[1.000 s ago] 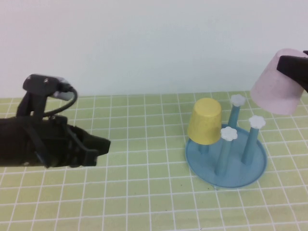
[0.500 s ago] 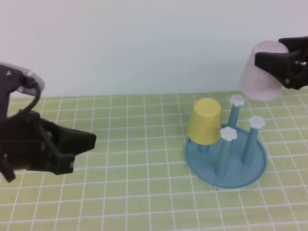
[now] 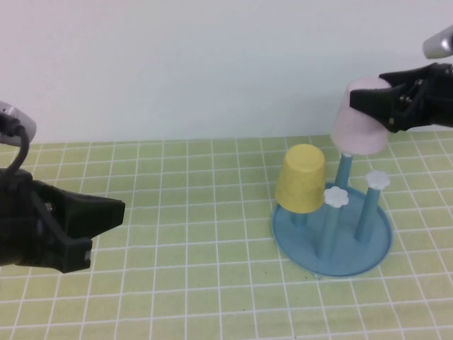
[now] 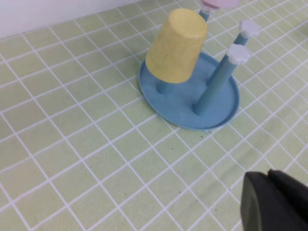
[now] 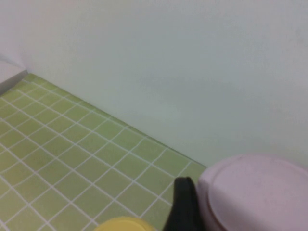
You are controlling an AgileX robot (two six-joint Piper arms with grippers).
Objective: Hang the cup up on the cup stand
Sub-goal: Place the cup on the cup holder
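Note:
The pale pink cup hangs upside down in my right gripper, which is shut on its sides, above the back of the cup stand. The cup's rim covers the knob of the rear peg. The right wrist view shows the cup's flat bottom beside one black finger. Far to the left, high over the table, my left gripper is shut and holds nothing. In the left wrist view its tip points toward the stand, and the cup's rim peeks in at the edge.
A yellow cup sits upside down on the stand's left peg, close beside the pink one, and shows again in the wrist views. Two front pegs with white flower knobs stand bare. A pale wall rises behind the green tiled table.
My right gripper has carried the cup left and down, from the right edge to over the rear peg. The left arm has drawn back to the left.

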